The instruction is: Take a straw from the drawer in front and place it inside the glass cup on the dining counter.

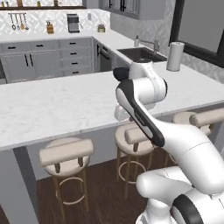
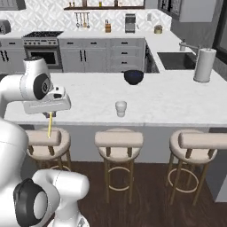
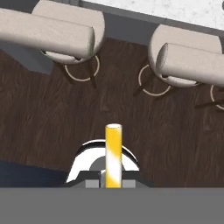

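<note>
Straw (image 2: pixel 50 124) hangs upright, clenched in the jaws, beside the table (image 2: pixel 168 99) edge. Glass cup (image 2: pixel 120 108) stands on the table, well apart.

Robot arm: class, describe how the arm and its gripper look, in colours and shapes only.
The arm is built of glossy white rounded segments joined by dark bands at the joints, with a black stripe along one link. The gripper hangs from a white boxy hand; its small jaws are dark.
</note>
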